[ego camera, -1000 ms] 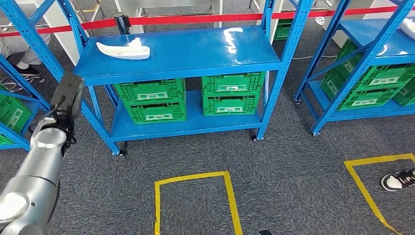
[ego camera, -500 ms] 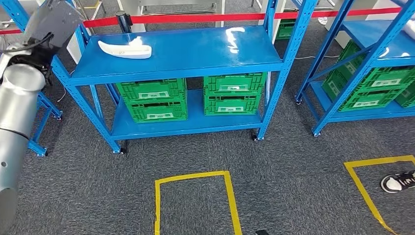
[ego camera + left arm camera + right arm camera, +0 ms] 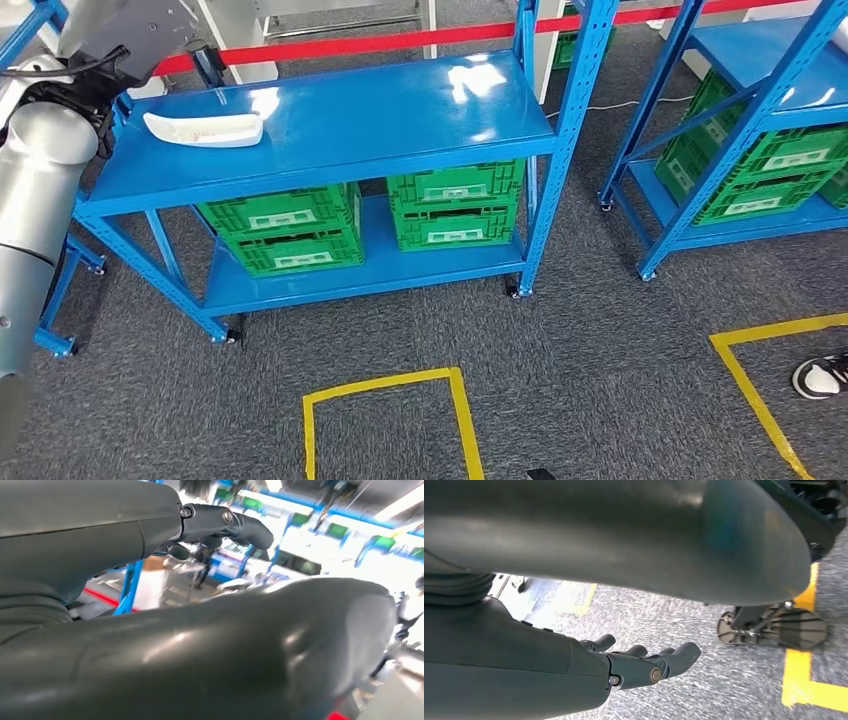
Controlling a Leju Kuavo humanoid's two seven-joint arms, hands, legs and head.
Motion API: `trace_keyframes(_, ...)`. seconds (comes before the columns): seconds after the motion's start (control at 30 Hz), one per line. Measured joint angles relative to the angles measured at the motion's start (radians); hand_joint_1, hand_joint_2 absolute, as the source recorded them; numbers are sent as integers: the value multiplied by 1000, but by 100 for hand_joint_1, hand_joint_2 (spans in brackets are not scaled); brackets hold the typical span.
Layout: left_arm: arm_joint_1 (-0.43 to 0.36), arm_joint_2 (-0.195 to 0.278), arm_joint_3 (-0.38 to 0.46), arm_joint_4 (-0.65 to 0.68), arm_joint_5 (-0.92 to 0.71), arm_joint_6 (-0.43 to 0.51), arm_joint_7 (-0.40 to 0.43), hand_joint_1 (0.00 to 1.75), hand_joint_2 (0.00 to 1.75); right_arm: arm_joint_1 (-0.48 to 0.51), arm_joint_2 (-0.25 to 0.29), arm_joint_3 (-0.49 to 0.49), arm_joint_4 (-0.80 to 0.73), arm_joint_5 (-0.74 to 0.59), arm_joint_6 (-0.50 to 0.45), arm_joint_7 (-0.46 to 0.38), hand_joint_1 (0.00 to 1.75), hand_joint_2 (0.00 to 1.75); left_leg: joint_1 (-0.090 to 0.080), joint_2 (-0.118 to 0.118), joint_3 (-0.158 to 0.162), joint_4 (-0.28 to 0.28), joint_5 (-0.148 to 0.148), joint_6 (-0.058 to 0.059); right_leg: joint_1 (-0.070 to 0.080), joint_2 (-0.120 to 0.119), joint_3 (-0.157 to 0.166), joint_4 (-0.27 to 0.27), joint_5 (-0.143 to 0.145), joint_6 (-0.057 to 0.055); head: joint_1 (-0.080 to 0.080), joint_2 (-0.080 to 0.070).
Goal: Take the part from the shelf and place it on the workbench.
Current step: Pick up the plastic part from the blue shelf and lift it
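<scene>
The robot's silver left arm (image 3: pixel 35 190) is rising along the left edge of the head view, its forearm pointing up and away from the body toward the top-left corner, where the grey back of the left hand (image 3: pixel 135 35) is hanging above the left end of the blue shelf (image 3: pixel 340 120). The hand is sitting near the white part (image 3: pixel 203 128) but apart from it, nothing touching. In the left wrist view the thick grey thumb (image 3: pixel 280 645) is lying broad across the lower picture while the darker fingers (image 3: pixel 227 522) are stretching out above it, a wide gap between the two, and nothing is lying in that gap; the hand is holding nothing, thumb and fingers spread from one another. The part, a long, curved white piece, is resting flat on the top board of the shelf at its left end, close to the back edge, with a red barrier tape (image 3: pixel 400 40) running behind it. Green crates (image 3: pixel 283 227) are sitting on the lower board beneath. In the right wrist view the right hand (image 3: pixel 644 665) is hanging over grey carpet (image 3: pixel 684 620), its dark fingers lying side by side, only gently bent, well away from the thumb (image 3: pixel 624 535), gripping nothing. Yellow floor tape (image 3: pixel 809 680) is running nearby.
</scene>
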Motion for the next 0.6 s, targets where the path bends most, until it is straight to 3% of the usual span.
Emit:
trace_keyframes(0.03, 7, 2, -2, 3, 0, -1, 1, 0, 0, 3, 0, 0, 0, 0, 0, 0, 0, 0, -4, -2, -50, 23, 33, 8, 3, 9, 24, -9, -12, -1, 0, 0)
trace_keyframes(0.07, 12, 4, -4, 6, 0, -1, 1, 0, 0, 6, 1, 0, 0, 1, 0, 0, 0, 0, -10, -4, -81, 0, 92, 21, 6, 18, 51, -20, -25, -2, 0, 0)
trace_keyframes(0.1, 15, 7, -6, 9, 0, -1, 2, 0, 0, 8, 1, 0, 0, 1, 0, 0, 0, 0, -18, -8, -93, -63, 173, 36, 10, 26, 80, -32, -38, -3, 0, 0)
trace_keyframes(0.13, 18, 9, -8, 11, 0, -1, 2, 0, 0, 12, 3, 0, 1, 1, 0, -1, 0, 0, -27, -13, -92, -143, 256, 54, 12, 33, 107, -47, -51, -3, 0, 0)
trace_keyframes(0.17, 22, 13, -10, 15, 0, -1, 1, 0, 0, 13, 6, 0, 3, 1, -2, -2, 0, 0, -37, -19, -80, -207, 316, 70, 15, 39, 135, -65, -61, 0, 3, 0)
trace_keyframes(0.2, 25, 15, -13, 18, 0, -2, 1, 0, 0, 14, 9, 0, 5, 1, -7, -3, 0, 0, -46, -23, -65, -250, 347, 83, 13, 44, 159, -86, -68, 5, 3, 0)
trace_keyframes(0.23, 28, 17, -14, 19, 0, -2, 1, 0, 0, 13, 11, -1, 7, 1, -12, -3, 0, 0, -52, -25, -49, -267, 349, 93, 11, 48, 182, -108, -71, 10, 3, 0)
trace_keyframes(0.3, 21, 15, -16, 12, 1, -3, 1, 0, 0, 10, 13, -1, 9, 2, -18, -4, 0, 0, -55, -20, -5, -297, 313, 106, 11, 49, 203, -108, -48, 22, 2, 0)
trace_keyframes(0.33, 14, 12, -16, 6, 2, -3, 0, 0, 0, 8, 13, -1, 9, 3, -18, -5, 0, 0, -51, -17, 26, -325, 290, 106, 16, 42, 188, -67, -22, 23, 4, 0)
trace_keyframes(0.4, 7, 9, -17, 3, 3, -2, -2, 0, 0, 3, 13, 0, 9, 3, -16, -8, 0, 0, -40, -15, 98, -389, 249, 102, 21, 18, 101, 78, 26, 25, 10, 0)
trace_keyframes(0.43, 13, 8, -18, 7, 4, -2, -2, 0, 0, 1, 13, 0, 9, 4, -16, -8, 0, 0, -38, -15, 130, -408, 234, 97, 22, 4, 48, 144, 22, 26, 13, 0)
trace_keyframes(0.47, 23, 9, -18, 12, 5, -2, -1, 0, 0, 0, 12, 0, 9, 5, -15, -9, 0, 0, -38, -15, 158, -421, 220, 96, 23, -3, 0, 186, -4, 29, 14, 0)
trace_keyframes(0.5, 32, 9, -19, 16, 6, -3, 0, 0, 0, 0, 11, 0, 9, 6, -16, -9, 0, 0, -37, -15, 186, -428, 203, 95, 24, -6, -43, 202, -48, 33, 14, 0)
trace_keyframes(0.53, 39, 9, -19, 18, 8, -4, 0, 0, 0, 1, 10, 0, 9, 8, -16, -9, 0, 0, -37, -15, 212, -432, 184, 94, 25, -6, -80, 195, -93, 37, 14, 0)
trace_keyframes(0.57, 42, 9, -19, 19, 11, -4, 0, 0, 0, 4, 9, -1, 9, 10, -16, -8, 0, 0, -37, -16, 238, -434, 164, 91, 25, -6, -109, 169, -121, 39, 14, 0)
trace_keyframes(0.6, 42, 9, -19, 20, 13, -4, 1, 0, 0, 8, 8, -1, 9, 11, -16, -8, 0, 0, -37, -17, 266, -434, 141, 88, 24, -7, -133, 125, -115, 41, 14, 0)
